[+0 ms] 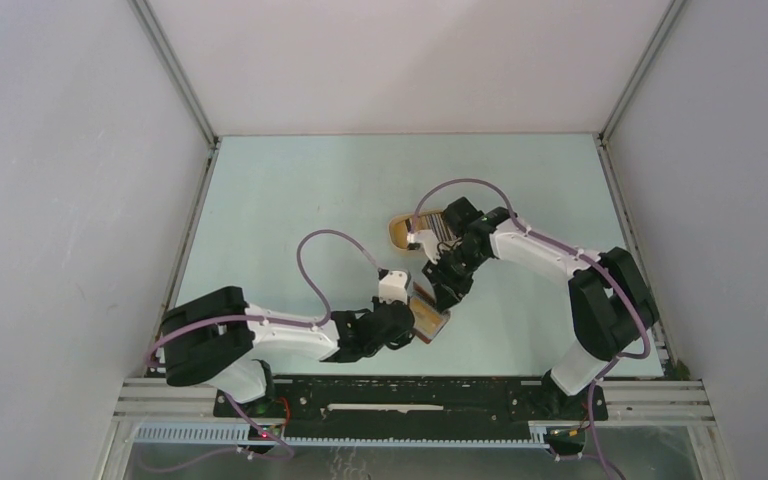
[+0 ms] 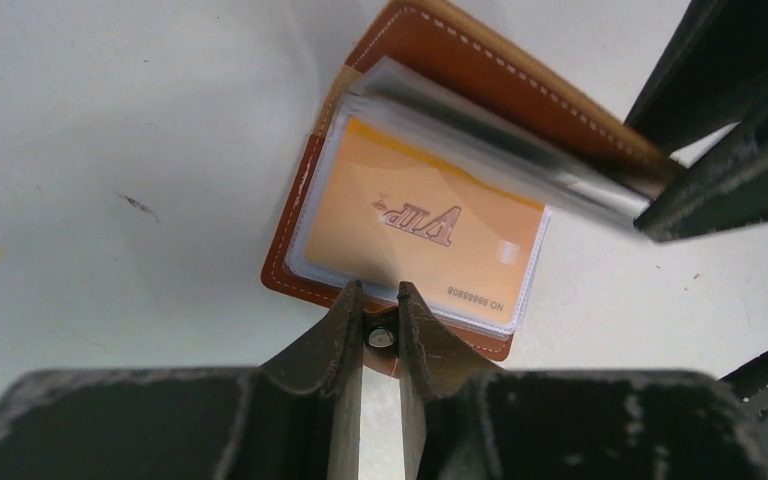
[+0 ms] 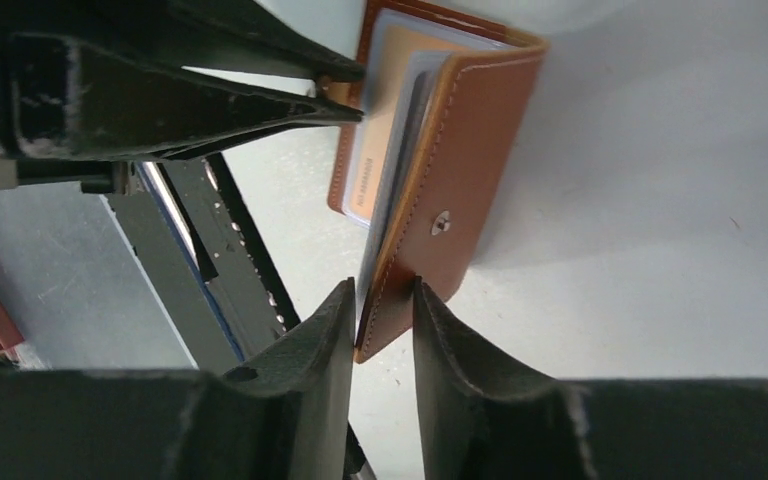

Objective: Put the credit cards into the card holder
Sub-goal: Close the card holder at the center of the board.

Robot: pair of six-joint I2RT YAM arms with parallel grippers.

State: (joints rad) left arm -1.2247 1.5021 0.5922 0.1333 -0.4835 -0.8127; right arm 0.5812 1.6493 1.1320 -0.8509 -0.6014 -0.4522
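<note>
Left pincer clamping card holder by tab, right pincer parted astride cover, long axis diagonal

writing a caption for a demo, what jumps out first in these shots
An open brown card holder lies near the front centre of the table, an orange VIP card in its clear sleeve. The left claw pinches its snap tab, and the edge of its raised flap sits between the jaws of the right claw. Behind, a tan tray holds striped cards.

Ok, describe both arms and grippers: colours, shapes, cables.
The left arm and right arm have white links and bulky black joints. A mauve cable loops along each. The left gripper and right gripper carry scuffed black wedge-shaped fingers.
</note>
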